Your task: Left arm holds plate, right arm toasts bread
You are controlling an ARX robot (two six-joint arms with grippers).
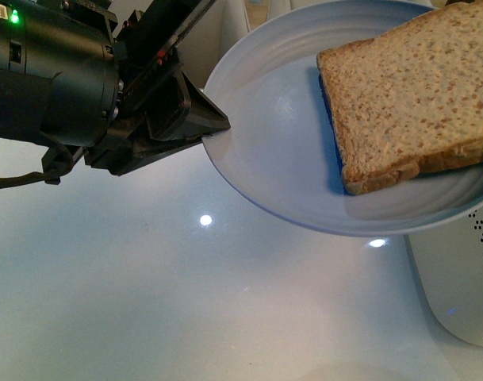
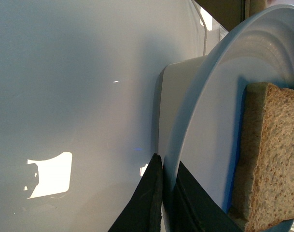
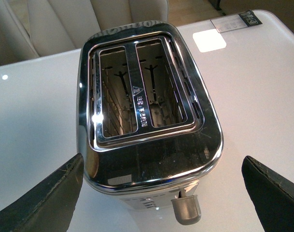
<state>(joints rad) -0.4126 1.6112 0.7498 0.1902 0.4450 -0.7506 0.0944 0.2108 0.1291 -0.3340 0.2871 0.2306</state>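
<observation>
The toaster (image 3: 147, 121) carries markings. On the metal strip (image 3: 138, 104) between its two slots stands a small triangular warning sign (image 3: 135, 90), with a line of dark print running below it, too small to read. Raised lettering (image 3: 132, 26) runs along the toaster's far rim, but it is too blurred to make out. A dark printed label (image 3: 236, 20) lies on the table (image 3: 262, 96) beyond the toaster, and its text is illegible.

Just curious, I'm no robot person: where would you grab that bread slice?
Probably the bread by its right-hand crust edge, coming from the right: it lies flat on the plate, whose opposite rim the left gripper pinches.
</observation>
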